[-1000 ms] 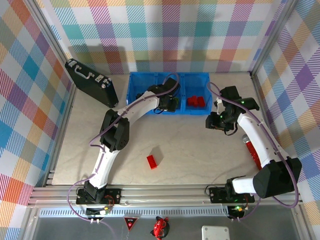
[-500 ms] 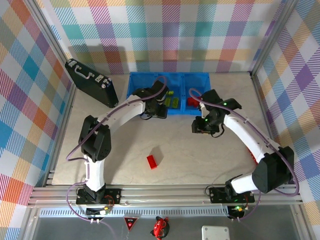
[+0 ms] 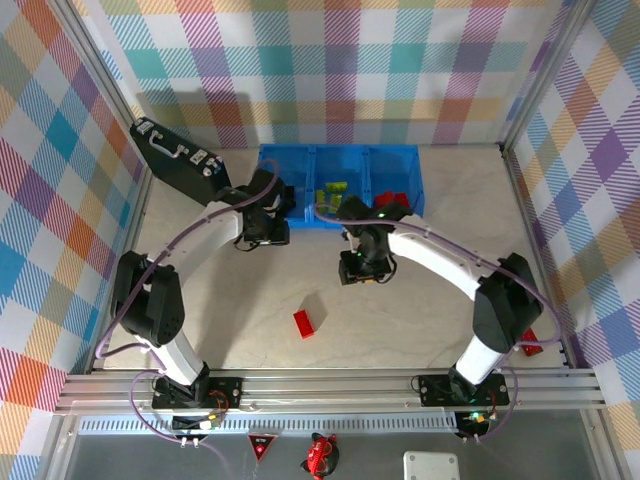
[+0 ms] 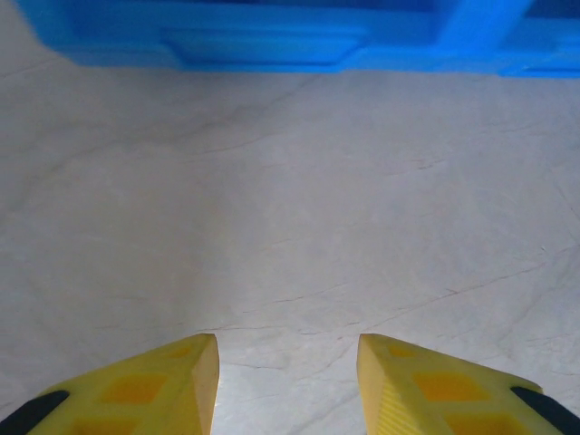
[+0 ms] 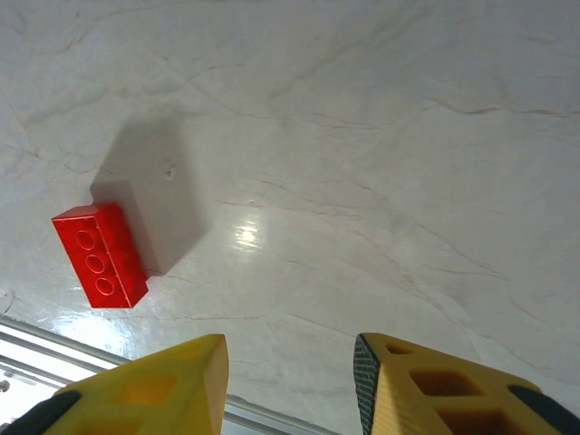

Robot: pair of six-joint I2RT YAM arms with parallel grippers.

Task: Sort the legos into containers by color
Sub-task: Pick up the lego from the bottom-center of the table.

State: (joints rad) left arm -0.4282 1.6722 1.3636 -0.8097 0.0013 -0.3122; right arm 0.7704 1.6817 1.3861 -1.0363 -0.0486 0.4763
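One red lego (image 3: pixel 303 323) lies alone on the table near the front; in the right wrist view this lego (image 5: pixel 100 256) sits at the left, well ahead of the fingers. The blue tray of containers (image 3: pixel 268 160) stands at the back. Lime-green legos (image 3: pixel 333 189) lie in its middle compartment and red legos (image 3: pixel 392 200) in its right one. My left gripper (image 3: pixel 262 228) hovers just in front of the tray's left part, open and empty (image 4: pixel 288 381), with the tray's wall (image 4: pixel 272 41) ahead. My right gripper (image 3: pixel 358 270) is over mid-table, open and empty (image 5: pixel 290 381).
A black case (image 3: pixel 180 160) leans at the back left beside the tray. A long red stick (image 3: pixel 530 345) lies by the right wall behind the right arm. The metal rail (image 3: pixel 330 385) runs along the near edge. Plaid walls close in the other three sides.
My left gripper has pulled back out of the tray's middle compartment and moved left. My right gripper has swung from the right side toward mid-table, nearer the lone red lego.
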